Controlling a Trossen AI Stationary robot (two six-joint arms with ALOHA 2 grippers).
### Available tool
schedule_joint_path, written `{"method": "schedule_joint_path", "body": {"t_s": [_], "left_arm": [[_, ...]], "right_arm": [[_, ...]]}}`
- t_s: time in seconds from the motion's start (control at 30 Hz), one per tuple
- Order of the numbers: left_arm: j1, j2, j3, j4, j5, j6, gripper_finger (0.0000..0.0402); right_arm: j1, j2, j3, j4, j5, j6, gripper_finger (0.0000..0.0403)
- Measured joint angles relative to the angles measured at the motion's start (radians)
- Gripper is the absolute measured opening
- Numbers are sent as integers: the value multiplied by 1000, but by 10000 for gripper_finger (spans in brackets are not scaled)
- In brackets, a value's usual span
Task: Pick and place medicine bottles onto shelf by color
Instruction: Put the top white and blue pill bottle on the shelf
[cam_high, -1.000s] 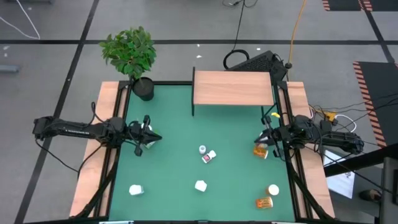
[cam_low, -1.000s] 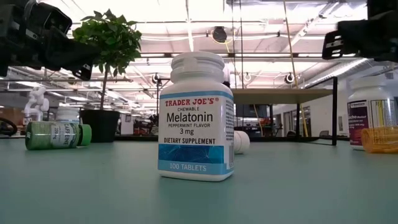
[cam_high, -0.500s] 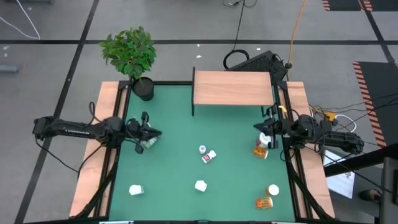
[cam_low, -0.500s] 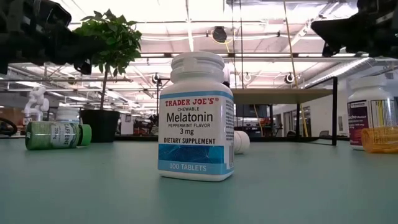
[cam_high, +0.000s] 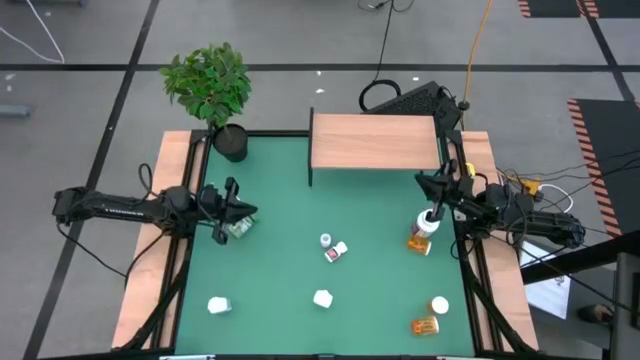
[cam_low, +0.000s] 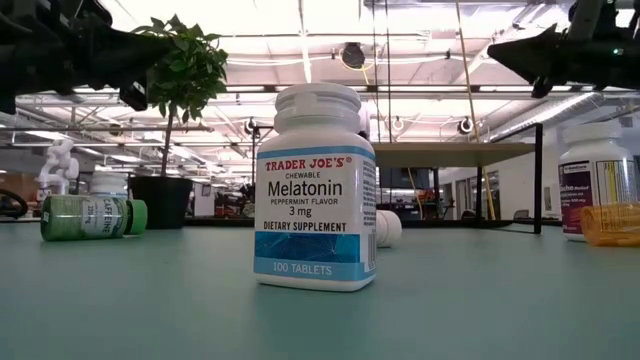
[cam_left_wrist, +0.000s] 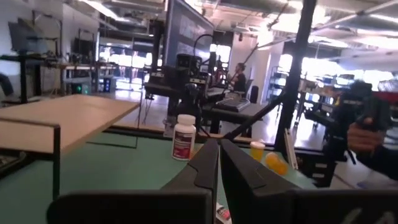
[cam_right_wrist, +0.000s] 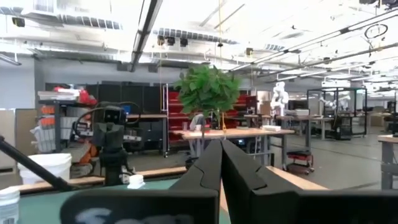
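A green mat (cam_high: 300, 190) is seen covering the table, with the shelf (cam_high: 374, 141) standing bare at its far edge and a potted plant (cam_high: 212, 88) set at the far left corner. The left arm is stretched in from the left edge, and the left gripper (cam_high: 238, 213) is held above the mat's left part; in the left wrist view its fingers (cam_left_wrist: 205, 163) are pressed together with nothing between them. The right arm is stretched in from the right edge, and the right gripper (cam_high: 424, 183) is held just in front of the shelf's right leg, its fingers (cam_right_wrist: 211, 163) likewise closed on nothing.

The medicine bottles are all found on the mat. A green-capped bottle (cam_high: 238, 229) is laid on its side just beneath the left gripper. A white bottle with a red label (cam_high: 427, 223) is stood upright near the right gripper, touching an amber bottle (cam_high: 417, 241). Two small white bottles (cam_high: 332, 246) are placed near the centre. A Melatonin bottle (cam_low: 316, 187) is stood upright close to the low camera. Another white bottle (cam_high: 218, 304) is set at the near left, and an amber bottle on its side (cam_high: 425, 325) is laid beside a white-capped one (cam_high: 439, 305) at the near right.
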Motion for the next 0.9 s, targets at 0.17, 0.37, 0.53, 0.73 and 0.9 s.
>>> {"method": "schedule_joint_path", "body": {"t_s": [0.17, 0.37, 0.53, 0.73, 0.9], "left_arm": [[0, 0, 0, -21, -67, -15, 19], [0, 0, 0, -84, -177, -17, 19], [0, 0, 0, -101, -204, -37, 19], [0, 22, 0, -98, -213, -97, 19], [0, 70, 0, -93, -253, -134, 19]], "right_arm": [[0, 0, 0, 56, 2, -89, 0], [0, 0, 0, 63, 0, -101, 0], [0, 0, 0, 20, -4, -17, 0], [0, 0, 0, 9, -84, 65, 0], [1, 1, 0, -6, -140, 103, 0]]}}
